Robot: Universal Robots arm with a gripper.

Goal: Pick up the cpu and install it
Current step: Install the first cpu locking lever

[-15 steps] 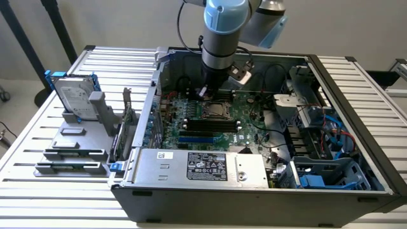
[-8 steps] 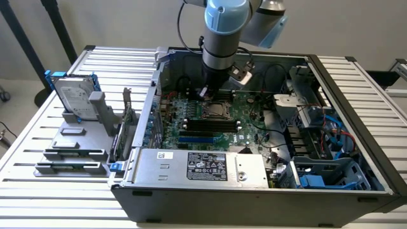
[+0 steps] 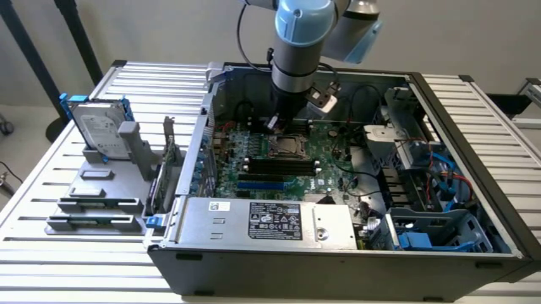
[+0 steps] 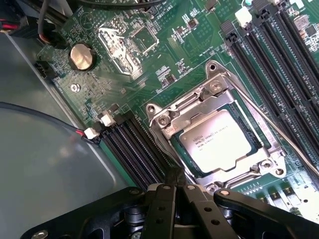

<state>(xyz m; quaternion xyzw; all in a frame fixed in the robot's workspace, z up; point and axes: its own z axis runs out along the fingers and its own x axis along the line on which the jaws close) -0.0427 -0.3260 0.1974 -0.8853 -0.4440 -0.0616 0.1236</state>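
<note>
one cpu (image 4: 215, 141) sits in the single socket frame (image 4: 164, 119) on the green motherboard (image 3: 279, 152), its silvery top facing up and the metal frame around it. in the exterior view that socket lies near the middle of the open computer case (image 3: 338, 253), just under the arm. one gripper (image 4: 175, 194) hangs over the board right beside the socket; its black fingers (image 4: 167, 209) are pressed together and hold nothing, their tips close to the socket's edge.

around the socket run several long black memory slots (image 4: 134, 149), in two banks, one on either side of it; the exact count is hard to tell. one round coin battery (image 4: 81, 56) lies farther along the board, and one red-and-black wire (image 4: 75, 130) leads to a white plug beside the slots.

on the exterior view's left, outside the case, one grey holder (image 3: 101, 190) on the slatted table (image 3: 50, 266) carries one hard drive (image 3: 97, 130) standing upright with a blue bracket. one power supply box (image 3: 270, 221) with a label fills the near side of the case, and blue plastic drive bays (image 3: 431, 237) stand at the exterior view's right. black cables (image 3: 363, 101) hang along the far wall by the arm.
</note>
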